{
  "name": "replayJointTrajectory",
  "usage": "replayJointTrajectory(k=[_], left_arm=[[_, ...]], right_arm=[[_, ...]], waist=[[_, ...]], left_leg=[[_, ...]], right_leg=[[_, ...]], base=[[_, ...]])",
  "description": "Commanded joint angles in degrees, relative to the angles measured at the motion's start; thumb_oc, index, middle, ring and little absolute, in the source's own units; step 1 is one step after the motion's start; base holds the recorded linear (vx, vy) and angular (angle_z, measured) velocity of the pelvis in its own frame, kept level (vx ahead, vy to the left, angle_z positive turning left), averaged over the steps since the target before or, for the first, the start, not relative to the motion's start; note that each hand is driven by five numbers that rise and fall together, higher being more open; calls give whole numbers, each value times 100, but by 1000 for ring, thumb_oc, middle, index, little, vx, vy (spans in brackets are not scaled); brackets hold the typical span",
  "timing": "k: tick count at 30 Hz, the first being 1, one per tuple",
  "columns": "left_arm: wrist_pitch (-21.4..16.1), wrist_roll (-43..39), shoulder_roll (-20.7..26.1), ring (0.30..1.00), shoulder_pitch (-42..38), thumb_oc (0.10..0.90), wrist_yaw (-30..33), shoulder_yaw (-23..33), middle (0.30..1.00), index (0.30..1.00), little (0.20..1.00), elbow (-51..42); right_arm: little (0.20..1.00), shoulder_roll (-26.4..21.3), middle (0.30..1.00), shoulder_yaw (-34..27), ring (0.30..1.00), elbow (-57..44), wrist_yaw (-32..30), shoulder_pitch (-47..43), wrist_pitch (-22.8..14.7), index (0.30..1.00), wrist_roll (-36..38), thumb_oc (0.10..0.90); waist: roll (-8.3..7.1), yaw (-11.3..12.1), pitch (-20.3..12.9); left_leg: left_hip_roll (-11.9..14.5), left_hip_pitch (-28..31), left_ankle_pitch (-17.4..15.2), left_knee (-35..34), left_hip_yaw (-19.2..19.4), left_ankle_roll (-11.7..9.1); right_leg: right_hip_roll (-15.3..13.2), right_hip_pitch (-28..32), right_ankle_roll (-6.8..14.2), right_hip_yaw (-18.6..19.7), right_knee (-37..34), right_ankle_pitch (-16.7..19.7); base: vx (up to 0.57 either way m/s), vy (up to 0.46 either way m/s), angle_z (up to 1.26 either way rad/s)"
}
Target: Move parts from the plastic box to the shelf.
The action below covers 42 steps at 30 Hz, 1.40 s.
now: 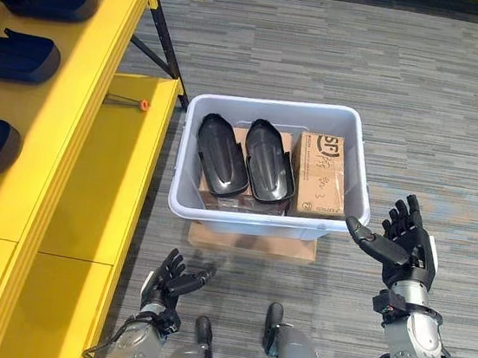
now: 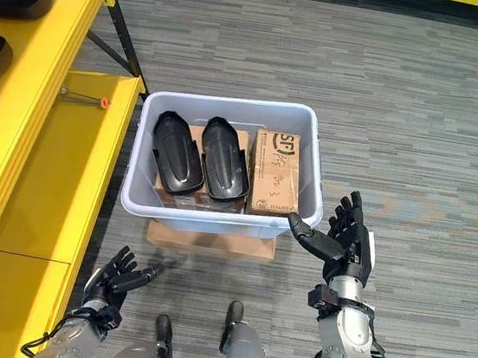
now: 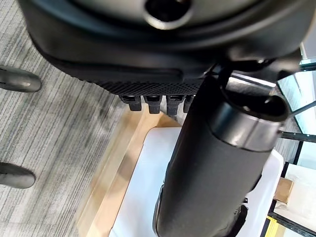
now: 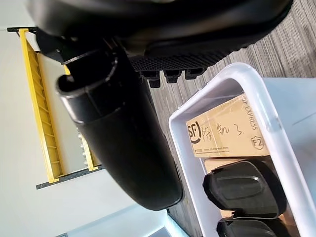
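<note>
A pale plastic box [image 1: 260,223] stands on the carpet with two black moulded parts [image 1: 222,153] [image 1: 269,160] lying side by side in it, next to a cardboard carton [image 1: 319,173]. Those parts [image 4: 244,187] and the carton [image 4: 224,131] also show past my right hand in the right wrist view. My right hand [image 1: 401,243] is raised by the box's near right corner, open, fingers spread, holding nothing. My left hand [image 1: 170,282] hangs low in front of the box, open and empty. The yellow shelf [image 1: 93,161] runs along the left, with three black parts [image 1: 14,55] on its upper level.
The box rests on a cardboard carton [image 1: 253,243]. A small orange-tipped tool [image 1: 131,101] lies on the shelf's lower level. Black shelf legs [image 1: 162,25] stand behind it. Grey carpet [image 1: 437,125] stretches to the right and behind the box.
</note>
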Motion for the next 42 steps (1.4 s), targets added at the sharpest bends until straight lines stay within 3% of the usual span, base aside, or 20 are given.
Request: replayJointTrajectory(k=[1,3,6,7,8,10,11,13,14,15,18,21,24,25,27,36,42], left_arm=[[-315,-24,180,1000,142,900,-132,221,1000,1000,1000,-550],[-322,-24,130,1000,212,900,-167,271,1000,1000,1000,-568],[-354,-106,66,1000,246,900,-188,290,1000,1000,1000,-582],[-353,-106,67,1000,241,900,-187,291,1000,1000,1000,-581],[-372,-95,52,1000,205,900,-162,235,1000,1000,1000,-594],[-351,-101,25,1000,204,900,-166,225,1000,1000,1000,-603],[-337,-99,22,1000,220,900,-165,213,1000,1000,1000,-590],[-333,-78,19,1000,210,900,-158,170,1000,1000,1000,-564],[-342,-57,5,1000,192,900,-151,171,1000,1000,1000,-530],[-342,-45,-13,1000,185,900,-142,175,1000,1000,1000,-498],[-376,60,-10,1000,195,900,-164,243,1000,1000,1000,-441],[-387,3,-1,1000,276,900,-214,204,1000,1000,1000,-442],[-370,18,85,1000,217,900,-229,150,1000,1000,1000,-473],[-366,51,229,1000,129,900,-215,109,1000,1000,1000,-491],[-370,55,316,1000,93,900,-160,116,1000,1000,1000,-501],[-342,-7,383,1000,108,900,-19,154,1000,1000,1000,-598],[-329,-37,361,1000,140,900,4,173,1000,1000,1000,-596]], right_arm=[[1000,-267,1000,-192,1000,-686,100,-148,-546,1000,-124,900],[1000,-282,1000,-194,1000,-676,122,-128,-550,1000,-127,900],[1000,-376,1000,-214,1000,-654,111,-131,-621,1000,-117,900],[1000,-375,1000,-216,1000,-653,112,-135,-621,1000,-116,900],[1000,-457,1000,-256,1000,-666,109,-125,-661,1000,-113,900],[1000,-441,1000,-362,1000,-671,67,-68,-669,1000,-124,900],[1000,-411,1000,-383,1000,-664,20,-35,-694,1000,-117,900],[1000,-401,1000,-377,1000,-622,-14,13,-697,1000,-127,900],[1000,-396,1000,-376,1000,-586,-34,39,-718,1000,-110,900],[1000,-398,1000,-371,1000,-593,-37,74,-700,1000,-112,900],[1000,-401,1000,-312,1000,-595,6,100,-658,1000,-159,900],[1000,-296,1000,-238,1000,-663,175,214,-578,1000,-182,900],[1000,-202,1000,-267,1000,-729,190,241,-551,1000,-196,900],[1000,-132,1000,-207,1000,-767,185,210,-503,1000,-168,900],[1000,-77,1000,-118,1000,-767,195,167,-488,1000,-95,900],[1000,-94,1000,-147,1000,-781,153,122,-414,1000,-116,900],[1000,-56,1000,-102,1000,-762,140,87,-403,1000,-100,900]], waist=[[-34,-63,-429],[-6,-49,-509],[-44,69,-406],[-42,58,-420],[-128,216,-216],[-146,226,-220],[-127,266,-242],[-2,306,-253],[35,302,-275],[48,303,-290],[111,400,-385],[121,435,-575],[25,402,-600],[-76,369,-603],[-133,370,-602],[-242,333,-660],[-295,366,-642]], left_leg=[[464,293,-219,3,-337,-90],[561,360,-127,-56,-315,-150],[680,-77,361,1082,-511,-281],[677,-111,377,1087,-525,-279],[364,-568,485,1778,-1023,-244],[518,-800,451,1391,-957,-215],[638,-887,486,876,-952,-209],[937,-1022,1074,-1,-1010,-320],[1137,-1117,1365,-609,-849,-422],[1201,-1121,1439,-878,-745,-456],[1268,-1136,1577,-1075,-778,-617],[1279,-887,1635,-1020,-749,-619],[1169,-995,1468,-621,-660,-564],[980,-1197,1171,-38,-656,-454],[855,-1333,970,235,-640,-340],[650,-1742,534,793,-543,-208],[641,-1816,447,925,-560,-176]], right_leg=[[-112,375,651,315,-492,-92],[-9,439,568,357,-593,-187],[198,818,302,291,-886,-303],[197,806,300,278,-909,-278],[194,981,204,193,-973,-338],[169,1084,239,153,-1016,-442],[166,1170,277,172,-1038,-513],[243,1252,350,227,-1037,-583],[233,1338,393,241,-1029,-686],[213,1415,429,296,-1015,-722],[184,1828,516,508,-1107,-840],[47,2068,635,721,-1220,-867],[-185,2170,738,748,-1286,-799],[-442,2195,884,812,-1374,-633],[-583,2152,937,880,-1461,-507],[-884,2095,1104,785,-1818,-53],[-912,2107,1134,729,-1854,-30]], base=[[36,-34,11],[114,-152,9],[64,-216,8],[-34,-209,9],[3,-150,14],[110,-71,20],[207,78,17],[255,155,7],[289,181,-7],[308,171,-17],[306,187,-37],[350,326,-73],[186,230,-49],[101,164,-34],[122,229,-5],[74,106,3],[33,24,-4]])
